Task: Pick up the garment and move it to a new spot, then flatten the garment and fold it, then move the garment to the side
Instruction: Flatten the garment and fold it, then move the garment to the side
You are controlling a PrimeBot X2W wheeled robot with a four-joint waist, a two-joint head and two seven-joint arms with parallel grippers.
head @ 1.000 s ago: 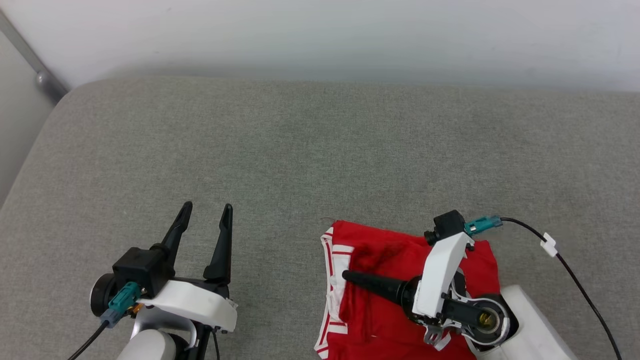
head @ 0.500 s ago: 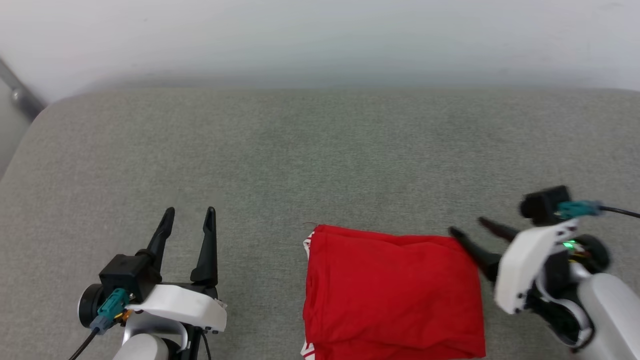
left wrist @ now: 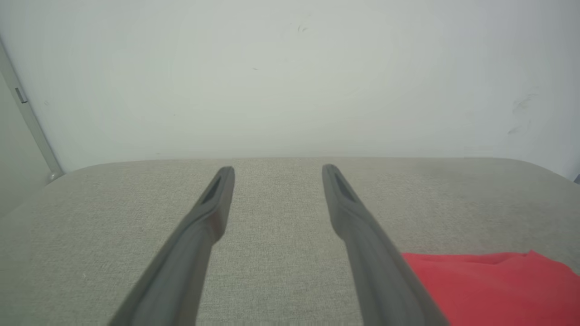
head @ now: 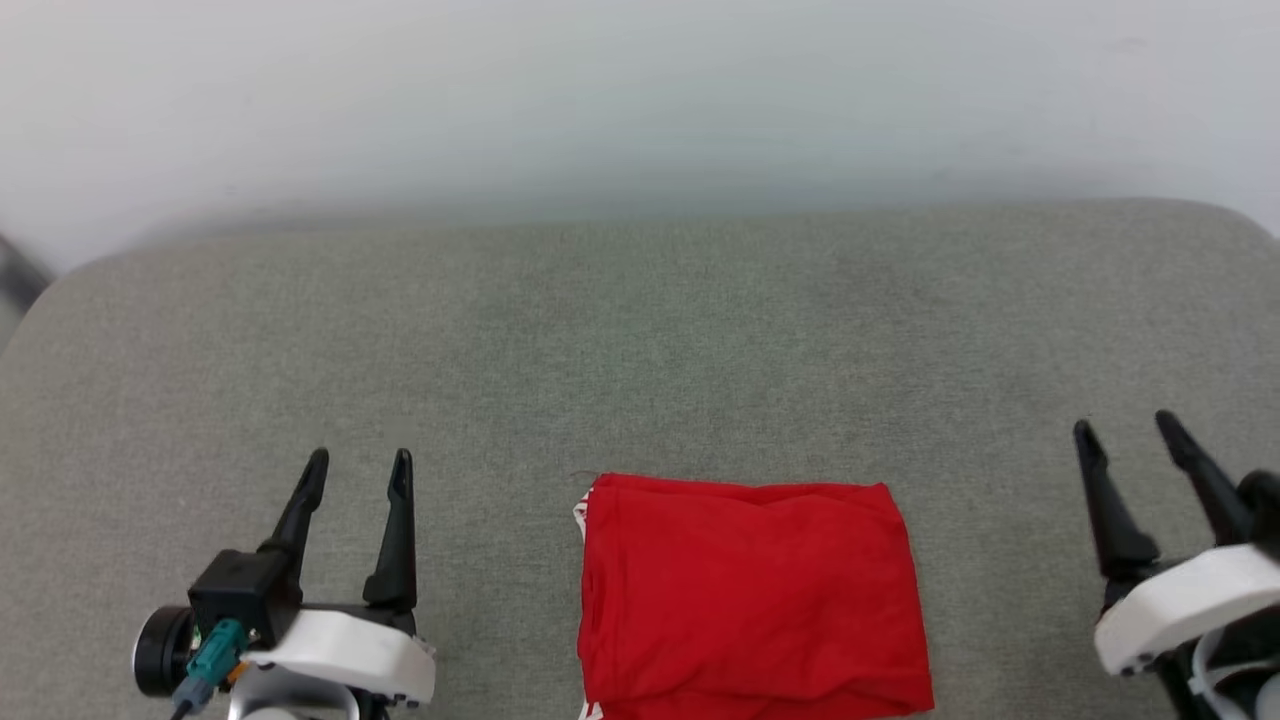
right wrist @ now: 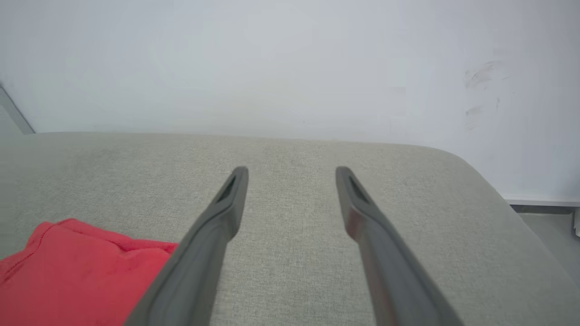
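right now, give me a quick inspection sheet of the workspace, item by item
surface: grey fabric cushion, flat, with rounded corners.
job's things: garment, red, folded into a rectangle, striped trim peeking out at its left edge, lying between the grippers and touching neither.
clutter: nothing seen.
grippers: left gripper open, holding nothing; right gripper open, holding nothing; one on each side of the garment.
cables: teal connector with a dark cable at the left wrist camera.
surroundings: pale wall behind the cushion; metal bar at the left; floor past the cushion's right end.
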